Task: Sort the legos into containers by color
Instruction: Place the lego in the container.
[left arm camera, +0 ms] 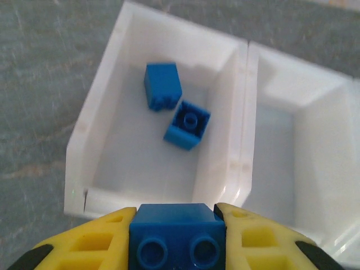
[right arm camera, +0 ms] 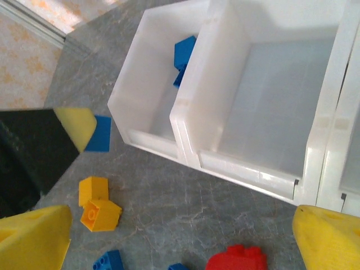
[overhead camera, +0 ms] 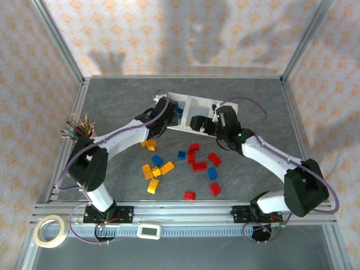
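Lab test cell: aluminium frame (overhead camera: 62, 42), papered walls (overhead camera: 169, 34).

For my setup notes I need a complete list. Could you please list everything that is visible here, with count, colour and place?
tray: one, white, three compartments, far middle of table
bricks in tray: two, blue, left compartment
held brick: one, blue, by the left compartment
loose blue bricks: three, on table before tray
red bricks: about six, table centre and right
yellow bricks: about six, table centre-left
pencils: a bunch, mixed colours, left edge
tape roll: one, cream, near-left corner
small device: one, white, front rail
left gripper: yellow fingers, shut on held brick
right gripper: yellow fingers, open, over middle compartment
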Robot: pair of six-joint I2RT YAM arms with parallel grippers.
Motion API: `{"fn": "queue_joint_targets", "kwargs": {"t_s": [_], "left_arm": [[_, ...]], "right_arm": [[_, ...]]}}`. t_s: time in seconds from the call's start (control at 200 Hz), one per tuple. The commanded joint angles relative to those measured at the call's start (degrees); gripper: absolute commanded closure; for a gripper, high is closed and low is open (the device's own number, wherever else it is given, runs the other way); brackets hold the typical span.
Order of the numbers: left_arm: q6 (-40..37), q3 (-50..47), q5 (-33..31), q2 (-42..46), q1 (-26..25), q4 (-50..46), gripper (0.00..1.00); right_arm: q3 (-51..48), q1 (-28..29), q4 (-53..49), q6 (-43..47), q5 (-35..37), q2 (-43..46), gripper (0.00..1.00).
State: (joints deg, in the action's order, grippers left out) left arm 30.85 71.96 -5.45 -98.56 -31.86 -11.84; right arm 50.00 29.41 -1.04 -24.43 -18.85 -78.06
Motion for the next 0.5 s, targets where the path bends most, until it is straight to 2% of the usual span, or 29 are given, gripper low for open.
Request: {"fn": "queue_joint_targets", "kwargs": {"t_s": [0.0, 0.22, 0.265, 0.32, 0.49], "left_arm": [[1.68, 5.88, -2.5, -5.6, 1.6, -3.39, 0.81], [1.45, 15.76, -5.0, -15.3, 3.54, -5.5, 0.79], [0.88, 17.08, -4.95, -16.39, 3.63, -5.52, 0.75], [0.4, 18.44, -5.25, -17.3, 3.77, -6.15, 0.64], [-0.35, 19.52, -5.05, -16.53, 3.68, -6.44, 0.53]], "right_arm": [[2.11, -0.23, -1.64, -1.37, 3.71, -1.52, 0.0], [3.43, -0.27, -1.42, -1.15, 4.34, -2.86, 0.0], [3.6, -0.22, -1.42, -1.04, 4.35, -2.82, 0.0], [4.04, -0.23, -1.72, -0.84, 4.35, -2.76, 0.0], [4.95, -0.26, -2.41, 0.36, 3.62, -2.02, 0.0]]}}
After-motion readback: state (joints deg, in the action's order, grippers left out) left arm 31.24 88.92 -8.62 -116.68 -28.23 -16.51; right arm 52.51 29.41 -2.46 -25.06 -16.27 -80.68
